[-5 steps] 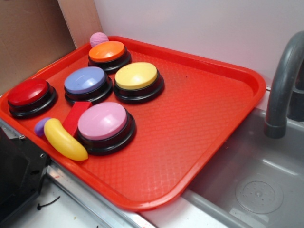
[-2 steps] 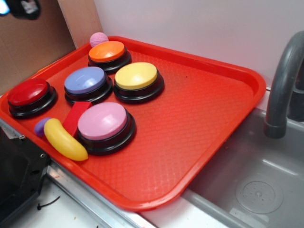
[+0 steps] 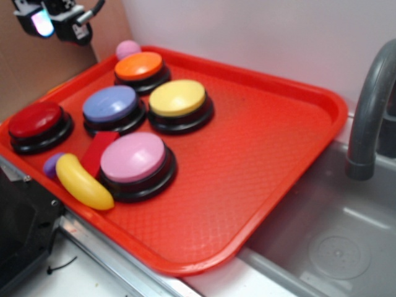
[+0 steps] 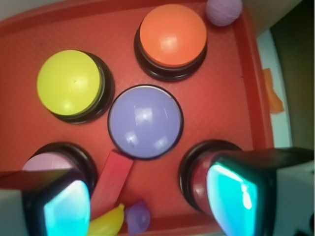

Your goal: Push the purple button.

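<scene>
Gripper (image 4: 147, 196) hangs released and empty high above the tray, its two teal-padded fingers (image 4: 66, 209) spread wide at the bottom of the wrist view; in the exterior view it shows only at the top left corner (image 3: 52, 21), well above the buttons.

Directly below and between the fingers sits the purple button (image 4: 145, 121), a periwinkle dome on a black round base, near the middle of the cluster on the red tray (image 3: 260, 154). Around it stand the orange button (image 4: 172, 35), the yellow button (image 4: 70, 82), the red button (image 3: 35, 119) and the pink-lilac button (image 3: 133, 156). A red block (image 4: 112, 182) touches its base, with a yellow banana toy (image 3: 83, 181) and a small purple toy (image 4: 138, 216) beyond.

The dome looks like stiff, glossy plastic, likely slippery toward its edge, so no grasp is needed. A straight press on the crown (image 3: 111, 103), probably with the fingers brought together, should serve; an off-centre touch could slide off.
</scene>
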{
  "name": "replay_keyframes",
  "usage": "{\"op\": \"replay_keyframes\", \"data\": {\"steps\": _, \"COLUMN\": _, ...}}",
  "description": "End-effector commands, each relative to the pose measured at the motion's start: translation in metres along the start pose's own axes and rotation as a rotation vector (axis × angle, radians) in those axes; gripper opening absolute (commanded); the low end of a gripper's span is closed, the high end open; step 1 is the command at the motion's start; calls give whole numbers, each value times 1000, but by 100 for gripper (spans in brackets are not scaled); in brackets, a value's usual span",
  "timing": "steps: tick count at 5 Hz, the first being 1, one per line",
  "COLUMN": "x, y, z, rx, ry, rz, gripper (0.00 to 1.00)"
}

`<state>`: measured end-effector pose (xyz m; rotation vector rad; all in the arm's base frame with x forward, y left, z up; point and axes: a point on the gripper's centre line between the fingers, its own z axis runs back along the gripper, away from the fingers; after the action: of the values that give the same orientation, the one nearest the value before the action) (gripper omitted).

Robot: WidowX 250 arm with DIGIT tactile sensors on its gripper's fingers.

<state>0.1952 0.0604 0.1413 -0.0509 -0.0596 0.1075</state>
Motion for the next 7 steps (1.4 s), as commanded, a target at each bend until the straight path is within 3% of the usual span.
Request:
{"op": "replay_keyframes", "data": {"steps": 1, "x": 17, "y": 3, "z": -37, "rx": 70, "ry": 6, "rz": -100, "gripper": 100}}
{"op": "replay_keyframes", "data": {"steps": 4, "x": 30, "y": 8, "z": -87, "rx": 65, "ry": -10, "rz": -194, "gripper": 100}}
{"op": "replay_keyframes", "data": {"steps": 6, "x": 33, "y": 7, "z": -75, "rx": 70, "ry": -8, "rz": -184, "gripper": 100}}
{"op": "replay_keyframes", "data": {"steps": 7, "x": 35, "y": 10, "z": -53, "rx": 76, "ry": -38, "rz": -164, "gripper": 100}}
